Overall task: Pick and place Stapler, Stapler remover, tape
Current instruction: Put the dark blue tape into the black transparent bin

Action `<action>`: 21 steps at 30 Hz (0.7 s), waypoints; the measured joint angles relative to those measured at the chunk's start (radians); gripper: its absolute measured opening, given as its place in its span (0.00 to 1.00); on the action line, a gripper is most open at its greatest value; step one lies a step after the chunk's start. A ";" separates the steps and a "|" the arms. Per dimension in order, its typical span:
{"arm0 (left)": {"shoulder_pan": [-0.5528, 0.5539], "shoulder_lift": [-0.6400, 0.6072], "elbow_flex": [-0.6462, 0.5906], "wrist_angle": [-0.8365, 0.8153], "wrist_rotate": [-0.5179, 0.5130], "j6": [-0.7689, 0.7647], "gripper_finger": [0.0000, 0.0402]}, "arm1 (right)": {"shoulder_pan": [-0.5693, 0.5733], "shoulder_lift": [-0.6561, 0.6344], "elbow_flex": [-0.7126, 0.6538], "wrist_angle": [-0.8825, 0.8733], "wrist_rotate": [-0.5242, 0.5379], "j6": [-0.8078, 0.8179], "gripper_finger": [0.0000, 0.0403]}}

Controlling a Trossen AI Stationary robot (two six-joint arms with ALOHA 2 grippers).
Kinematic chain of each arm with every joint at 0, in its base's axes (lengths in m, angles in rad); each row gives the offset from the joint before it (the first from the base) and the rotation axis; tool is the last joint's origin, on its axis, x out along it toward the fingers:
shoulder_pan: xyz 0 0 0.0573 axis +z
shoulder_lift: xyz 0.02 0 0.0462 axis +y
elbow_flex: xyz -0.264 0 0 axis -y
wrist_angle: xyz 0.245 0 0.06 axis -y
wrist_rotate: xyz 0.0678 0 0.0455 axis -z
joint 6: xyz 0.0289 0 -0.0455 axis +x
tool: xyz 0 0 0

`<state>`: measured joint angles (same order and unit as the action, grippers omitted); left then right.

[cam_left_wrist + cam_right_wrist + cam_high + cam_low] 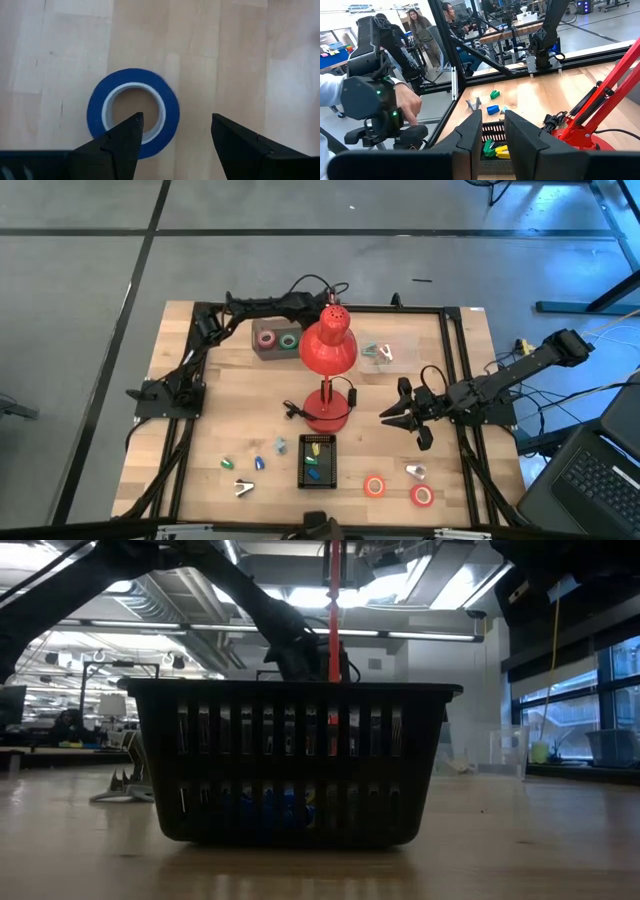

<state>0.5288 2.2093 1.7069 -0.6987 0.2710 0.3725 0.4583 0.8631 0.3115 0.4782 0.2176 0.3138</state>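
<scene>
A blue tape roll [133,113] lies flat on the wooden table. My left gripper [176,117] hangs open just above it, pointing down, one fingertip over the hollow centre and the other outside the ring. In the high view the red lamp's head [328,345] hides that gripper and the roll. My right gripper [392,416] waits right of the lamp base, level, narrowly open with nothing between its fingers [493,135]. Orange [375,486] and red [421,496] tape rolls and silver staple removers [243,489] [416,471] lie near the front edge. I cannot make out a stapler for sure.
A black basket [318,460] with small green, yellow and blue pieces stands at the near middle. A grey box [275,338] holds pink and green rolls at the far left. A clear box [385,353] is at the far right. The lamp base [327,412] stands mid-table.
</scene>
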 joint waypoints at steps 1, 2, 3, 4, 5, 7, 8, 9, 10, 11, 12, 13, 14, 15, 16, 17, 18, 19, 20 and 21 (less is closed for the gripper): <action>-0.006 0.000 0.000 0.000 -0.003 -0.001 0.56 | 0.000 0.000 0.000 0.000 0.000 0.000 0.21; -0.013 0.000 0.000 0.000 -0.006 -0.003 0.56 | 0.000 0.000 0.000 0.000 0.000 0.000 0.21; -0.019 0.000 0.000 0.000 -0.007 -0.009 0.56 | 0.000 0.000 0.000 0.000 0.000 0.000 0.21; -0.022 0.000 0.000 0.002 -0.008 -0.017 0.56 | 0.000 0.000 0.000 0.000 0.000 0.000 0.21; -0.025 0.000 0.000 0.006 -0.011 -0.027 0.56 | 0.000 0.000 0.000 0.000 0.000 0.000 0.21; -0.025 0.000 0.000 0.021 -0.046 -0.059 0.56 | 0.000 0.000 0.000 0.000 0.000 0.000 0.21; -0.024 0.000 0.000 0.025 -0.072 -0.071 0.56 | 0.000 0.000 0.000 0.001 0.000 0.000 0.21; -0.024 0.001 0.000 0.026 -0.091 -0.072 0.56 | 0.000 0.000 0.000 0.002 0.000 0.000 0.21; -0.023 0.006 0.000 0.028 -0.104 -0.070 0.56 | 0.000 0.000 0.000 0.002 0.000 0.000 0.21; -0.023 0.008 0.000 0.031 -0.107 -0.066 0.56 | 0.000 0.000 0.000 0.002 0.000 0.000 0.21; -0.024 0.008 0.000 0.031 -0.114 -0.065 0.56 | 0.000 0.000 0.000 0.002 0.000 0.001 0.21; -0.025 0.009 0.000 0.028 -0.116 -0.065 0.56 | 0.000 0.000 0.000 0.003 0.000 0.004 0.21; -0.026 0.010 0.000 0.025 -0.115 -0.064 0.56 | 0.000 0.000 0.000 0.003 0.000 0.008 0.21; -0.026 0.010 0.000 0.024 -0.115 -0.063 0.56 | 0.000 0.000 0.000 0.003 0.000 0.012 0.21; -0.026 0.010 0.000 0.023 -0.116 -0.058 0.56 | 0.000 0.000 0.000 0.003 0.000 0.016 0.21; -0.026 0.010 0.000 0.023 -0.119 -0.051 0.56 | 0.000 0.000 0.000 0.003 0.000 0.019 0.21; -0.029 0.010 0.000 0.022 -0.122 -0.044 0.56 | 0.000 0.000 0.000 0.003 -0.001 0.019 0.21; -0.030 0.010 0.000 0.021 -0.132 -0.040 0.56 | 0.000 0.000 0.000 0.003 -0.001 0.019 0.21; -0.032 0.010 0.000 0.022 -0.143 -0.039 0.56 | 0.000 0.000 0.000 0.003 -0.005 0.019 0.21; -0.036 0.010 0.000 0.021 -0.152 -0.037 0.56 | 0.000 0.000 0.000 0.003 -0.008 0.019 0.21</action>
<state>0.4931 2.2189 1.7069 -0.6772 0.1193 0.3352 0.4587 0.8631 0.3115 0.4816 0.2094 0.3328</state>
